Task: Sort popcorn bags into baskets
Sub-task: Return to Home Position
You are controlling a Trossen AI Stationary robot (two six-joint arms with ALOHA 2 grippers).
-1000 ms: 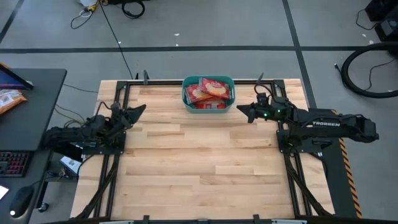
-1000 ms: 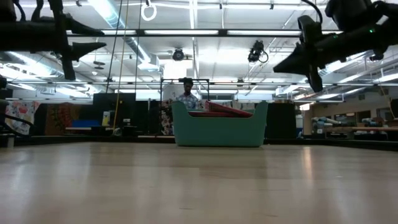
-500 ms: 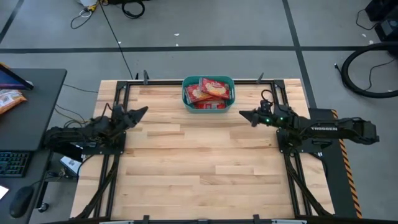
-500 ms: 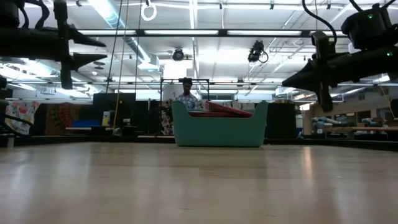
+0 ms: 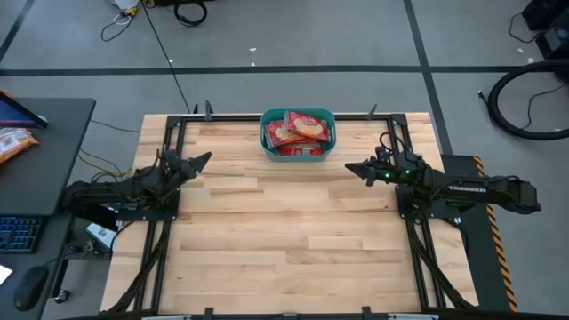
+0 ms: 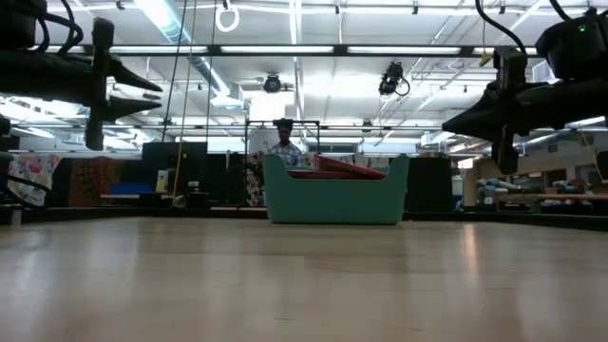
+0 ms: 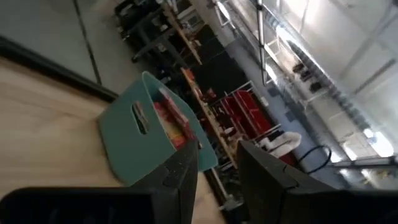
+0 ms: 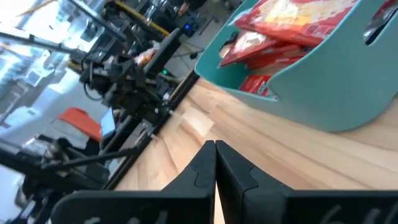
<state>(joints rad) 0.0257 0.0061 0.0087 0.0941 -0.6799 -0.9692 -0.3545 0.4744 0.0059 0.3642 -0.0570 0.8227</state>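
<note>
The teal tub stands at the middle of the table's far edge, with several red popcorn bags lying and leaning inside it. It also shows in the low view, the left wrist view and the right wrist view. My left gripper hovers open and empty above the table's left side, pointing toward the tub. My right gripper hovers shut and empty above the right side, near and right of the tub. In its wrist view the fingers meet.
A person shows in the room behind the tub. A desk left of the table holds a keyboard and an orange-and-white snack bag. Dark frame rails run along the table's left and right sides. Bare wood lies between the arms.
My right gripper has drawn back from the tub toward the table's right and near edges and sunk a little, staying shut. My left gripper has sunk slightly. The tub and the bags have kept still.
</note>
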